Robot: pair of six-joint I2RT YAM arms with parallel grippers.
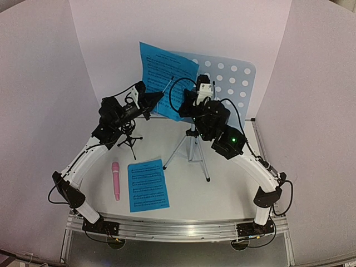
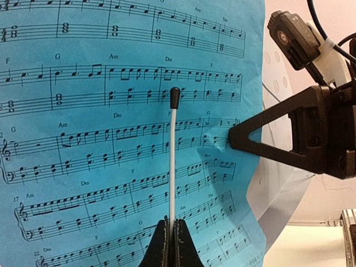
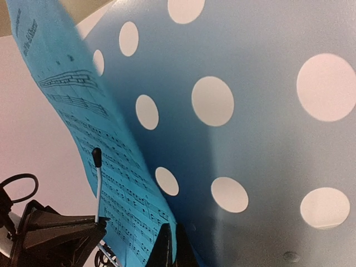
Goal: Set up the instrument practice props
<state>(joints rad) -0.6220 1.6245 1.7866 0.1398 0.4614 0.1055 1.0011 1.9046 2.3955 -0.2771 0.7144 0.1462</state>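
Stand (image 1: 236, 78) up. Page one (image 1: 164, 69) on it: my left gripper (image 2: 170, 225) clamps the clip rod (image 2: 173, 150), right gripper (image 3: 169, 242) seemingly pinches its edge. Below them, pending: page two (image 1: 147, 185), mic (image 1: 115, 179), mount (image 1: 130, 137).

Back centre: left end effector (image 2: 171, 242) and right end effector (image 3: 172, 247) crowded the upright sheet (image 1: 167, 69) on the desk (image 1: 236, 78), barely apart.
Sheet face: wire rod (image 2: 173, 161) crossed it.
Under desk: splayed tripod legs (image 1: 192, 147) blocked passage.
Left middle: mic mount (image 1: 130, 139) stood beneath the left arm.
Near surface (image 1: 222, 183): microphone (image 1: 115, 181) and flat sheet (image 1: 147, 184) lay apart, a lane between them; open room right of the legs.
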